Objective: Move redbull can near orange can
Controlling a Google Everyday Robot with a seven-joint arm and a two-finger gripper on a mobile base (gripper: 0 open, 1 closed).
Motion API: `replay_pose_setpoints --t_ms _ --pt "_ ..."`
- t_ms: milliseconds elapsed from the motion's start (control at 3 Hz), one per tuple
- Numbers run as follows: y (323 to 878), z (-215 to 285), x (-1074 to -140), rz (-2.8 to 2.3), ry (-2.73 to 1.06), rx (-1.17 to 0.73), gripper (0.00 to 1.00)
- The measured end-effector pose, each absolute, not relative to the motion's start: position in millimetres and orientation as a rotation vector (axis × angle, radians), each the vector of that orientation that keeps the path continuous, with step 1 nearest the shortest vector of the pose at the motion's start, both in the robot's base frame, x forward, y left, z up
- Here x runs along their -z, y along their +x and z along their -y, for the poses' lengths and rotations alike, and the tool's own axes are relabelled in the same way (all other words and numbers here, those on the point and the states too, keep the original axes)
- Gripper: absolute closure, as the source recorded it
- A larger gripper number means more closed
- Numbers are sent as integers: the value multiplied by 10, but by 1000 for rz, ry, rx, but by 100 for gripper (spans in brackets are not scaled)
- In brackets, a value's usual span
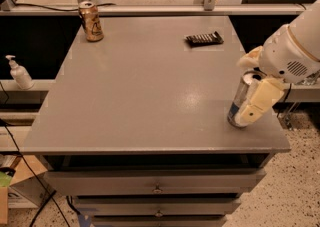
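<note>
The redbull can (238, 100), slim and silver with blue low on its side, stands upright near the table's front right corner. My gripper (251, 84) has come in from the right and is open, with one cream finger (256, 105) in front of the can and the other behind its top, so the can stands between the jaws. The orange can (92, 21), tan-orange with a silver top, stands upright at the table's far left corner, far from the redbull can.
A dark snack bar packet (204, 38) lies at the back right of the grey table (145, 91). A white pump bottle (19, 72) stands on a lower shelf to the left. Drawers sit under the table's front edge.
</note>
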State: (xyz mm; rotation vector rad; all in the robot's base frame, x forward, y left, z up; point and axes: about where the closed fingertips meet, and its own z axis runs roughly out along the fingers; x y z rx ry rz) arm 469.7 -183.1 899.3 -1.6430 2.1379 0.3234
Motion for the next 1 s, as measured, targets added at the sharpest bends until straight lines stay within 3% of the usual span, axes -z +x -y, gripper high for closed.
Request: replay_pose_setpoints --t_ms 1000 --pt "4814 1853 -9119 -2115 -1632 -308 85"
